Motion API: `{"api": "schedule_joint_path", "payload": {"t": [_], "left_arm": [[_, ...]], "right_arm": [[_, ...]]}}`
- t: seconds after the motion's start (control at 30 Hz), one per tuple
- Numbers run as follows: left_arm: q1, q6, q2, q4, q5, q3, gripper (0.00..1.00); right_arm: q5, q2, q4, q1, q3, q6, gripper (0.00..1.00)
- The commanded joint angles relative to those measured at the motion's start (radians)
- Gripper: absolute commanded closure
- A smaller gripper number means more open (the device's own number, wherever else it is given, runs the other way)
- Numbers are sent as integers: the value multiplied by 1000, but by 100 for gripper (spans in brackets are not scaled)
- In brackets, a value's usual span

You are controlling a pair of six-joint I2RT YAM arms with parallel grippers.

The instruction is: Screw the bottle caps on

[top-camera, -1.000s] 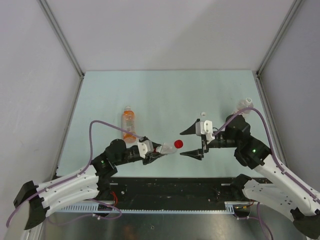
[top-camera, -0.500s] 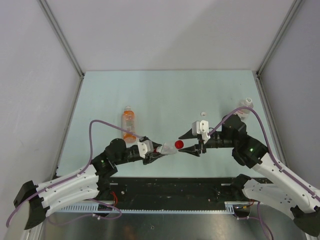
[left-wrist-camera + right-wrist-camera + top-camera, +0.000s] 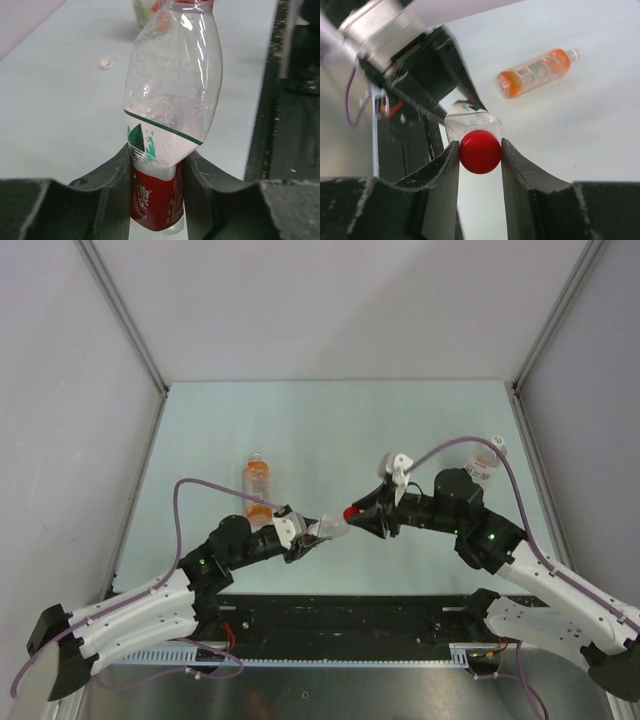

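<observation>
The right pincer (image 3: pixel 479 146) is clamped on the red cap (image 3: pixel 480 152), which is held at the mouth of the red-and-white labelled bottle (image 3: pixel 172 95). That bottle is gripped at its label between the left pincer (image 3: pixel 157 167) fingers. The orange bottle (image 3: pixel 534 72) is seen lying beyond the right pincer.

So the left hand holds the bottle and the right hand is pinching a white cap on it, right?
Not quite. The left gripper holds the bottle, but the cap pinched by the right gripper is red, not white. The right wrist view shows it.
</observation>
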Motion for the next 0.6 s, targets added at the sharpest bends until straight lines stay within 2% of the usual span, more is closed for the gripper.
{"api": "schedule_joint_path", "payload": {"t": [0.0,0.1,0.3,0.37,0.47,0.5,0.57], "left_arm": [[-7,46,45,98,-155,120,100],[-20,68,121,112,-221,161,100],[-85,73,282,133,-488,222,100],[-98,58,317,137,-535,232,100],[-108,29,350,141,-577,242,100],[-109,10,358,140,-600,243,100],[-110,-28,369,139,-661,245,100]], "right_arm": [[513,78,98,27,1,587,100],[628,125,118,29,-11,795,100],[801,150,113,33,-19,1075,100],[846,155,107,34,-20,1127,100],[861,158,135,30,-20,1080,100],[853,152,149,23,-20,1038,88],[847,120,161,0,-18,948,58]]}}
